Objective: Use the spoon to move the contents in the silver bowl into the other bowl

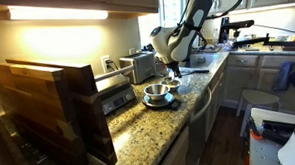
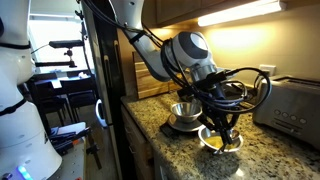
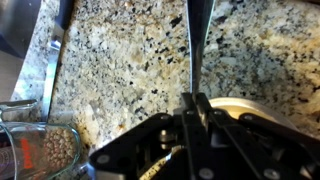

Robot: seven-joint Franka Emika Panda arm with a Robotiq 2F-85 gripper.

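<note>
Grip comes first: my hand [image 3: 196, 100] is pressed together on the thin dark handle of the spoon [image 3: 197, 45]. In the wrist view the handle runs straight out from my fingertips to the far edge of the picture, and its scoop end is out of sight. In an exterior view my hand [image 2: 224, 128] hangs low over the other bowl [image 2: 218, 143], a small pale one with a yellowish inside that sits just beside the silver bowl [image 2: 184, 110]. From the wrist only a curve of its white rim shows.

The silver bowl is round shiny steel with a wide, flared rim. It stands upright on a low dark base [image 2: 178, 127] on the speckled granite table [image 3: 120, 60], and I cannot make out what lies inside it.

Beyond the silver bowl, toward the wall, stands a toaster [image 1: 139, 65], near it but apart. A clear measuring cup [image 3: 40, 150] with red markings and brownish grains inside shows at the lower corner of the wrist view; I cannot tell how it lies to the silver bowl. Well apart from the silver bowl, along the table, a stack of upright wooden boards [image 1: 48, 107] fills the near side of an exterior view.
</note>
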